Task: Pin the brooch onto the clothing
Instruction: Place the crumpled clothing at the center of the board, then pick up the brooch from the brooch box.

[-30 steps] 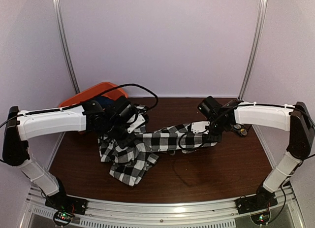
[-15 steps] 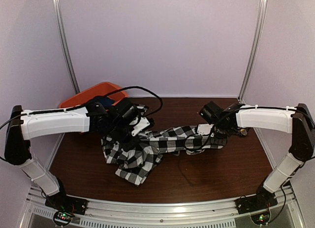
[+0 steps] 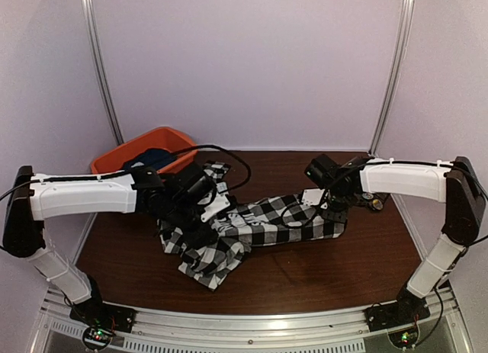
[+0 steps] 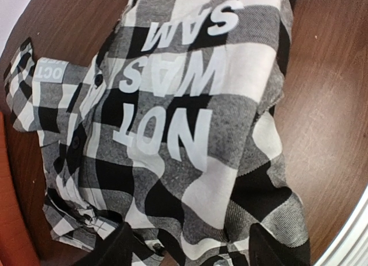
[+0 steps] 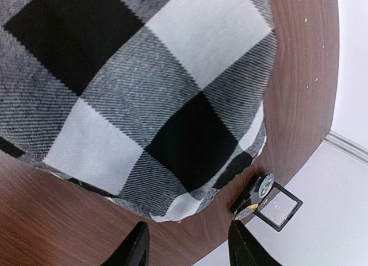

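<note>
The clothing (image 3: 263, 223), a black-and-white checked shirt, lies stretched out across the table between my two grippers. Its white block lettering (image 4: 172, 76) fills the left wrist view. My left gripper (image 3: 204, 217) (image 4: 192, 251) hovers open over the shirt's left part, fingers apart above the fabric. My right gripper (image 3: 329, 208) (image 5: 190, 249) is open just past the shirt's right hem (image 5: 190, 205), with only bare table between its fingers. The brooch (image 5: 265, 184) (image 3: 376, 203), small and round, rests on a black square case (image 5: 276, 204) at the table's right edge.
An orange bin (image 3: 126, 155) holding a dark navy garment (image 3: 156, 156) stands at the back left. The brown table (image 3: 305, 269) ends at a metal rail in front. A black cable (image 3: 229, 151) loops over the left arm.
Both grippers have opened and let go of the shirt. It has dropped and now lies flatter and wider. The left gripper has moved right and down, the right one slightly to the front.
</note>
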You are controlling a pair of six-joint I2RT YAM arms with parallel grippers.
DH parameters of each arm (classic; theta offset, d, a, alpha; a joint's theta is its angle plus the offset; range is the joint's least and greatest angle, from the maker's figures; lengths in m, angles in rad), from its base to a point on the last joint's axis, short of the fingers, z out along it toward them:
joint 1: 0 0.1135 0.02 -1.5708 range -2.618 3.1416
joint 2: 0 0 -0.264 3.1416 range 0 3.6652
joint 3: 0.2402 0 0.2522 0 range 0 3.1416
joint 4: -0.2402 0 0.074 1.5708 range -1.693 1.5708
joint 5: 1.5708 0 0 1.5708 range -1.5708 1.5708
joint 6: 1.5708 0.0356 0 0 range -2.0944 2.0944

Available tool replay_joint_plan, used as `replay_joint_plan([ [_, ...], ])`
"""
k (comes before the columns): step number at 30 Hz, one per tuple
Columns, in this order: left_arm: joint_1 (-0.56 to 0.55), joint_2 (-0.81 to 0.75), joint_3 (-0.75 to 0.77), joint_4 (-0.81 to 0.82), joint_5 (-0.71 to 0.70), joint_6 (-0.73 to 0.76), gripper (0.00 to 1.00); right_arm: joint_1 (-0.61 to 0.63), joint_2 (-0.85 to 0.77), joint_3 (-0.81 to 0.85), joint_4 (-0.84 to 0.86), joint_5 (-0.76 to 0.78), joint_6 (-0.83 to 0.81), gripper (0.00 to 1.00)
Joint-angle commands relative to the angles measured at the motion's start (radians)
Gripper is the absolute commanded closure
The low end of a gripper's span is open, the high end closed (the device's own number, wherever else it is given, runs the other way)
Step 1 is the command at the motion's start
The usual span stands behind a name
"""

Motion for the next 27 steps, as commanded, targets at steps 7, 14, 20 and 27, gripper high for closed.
replay_joint_plan([
  [7,0.000,0.022,0.157,0.054,-0.072,0.052,0.13,-0.127,-0.153,0.158,0.191,0.053,0.312,0.25],
  [14,0.003,0.077,0.184,0.094,-0.113,-0.010,0.02,-0.323,-0.117,0.136,0.221,-0.056,0.600,0.00],
  [20,0.004,0.069,0.153,0.132,-0.098,-0.006,0.02,-0.441,-0.054,0.161,0.191,-0.055,0.832,0.00],
  [27,0.018,0.018,0.086,0.196,-0.086,-0.026,0.02,-0.468,0.029,0.138,0.145,0.132,0.941,0.00],
])
